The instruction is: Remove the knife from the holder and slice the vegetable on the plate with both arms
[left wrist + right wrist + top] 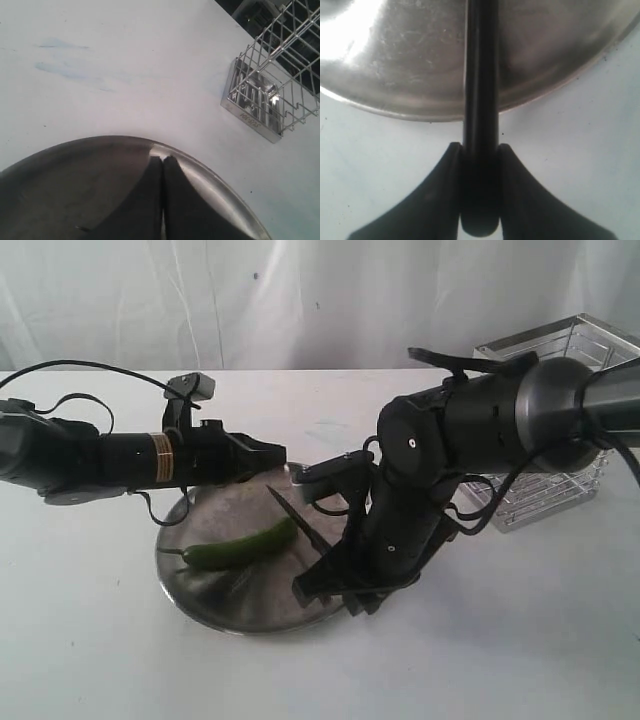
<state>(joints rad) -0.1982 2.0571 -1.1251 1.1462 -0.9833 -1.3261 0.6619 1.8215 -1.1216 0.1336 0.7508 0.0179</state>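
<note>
1. While we are clamping the right gripper (480, 150) on the black handle of the knife (297, 519), its dark blade is angling over the stainless-steel plate (225, 618) and crossing the blunt end of the green chilli pepper (240, 546). We cannot tell whether the edge is touching.
2. We are holding the left gripper (162, 160) pressed together and empty at the plate's far rim, apart from the pepper, which is lying across the plate with its stem toward the left arm.
3. With no knife showing in it, the wire-grid holder (565, 345) is standing well apart on the white table (90, 640), behind the right arm.
4. We are judging that a clean slice calls for the left gripper to pin the pepper near its stem first. The blade should then press straight down across it, since the curved pod is likely to roll on slick steel.
</note>
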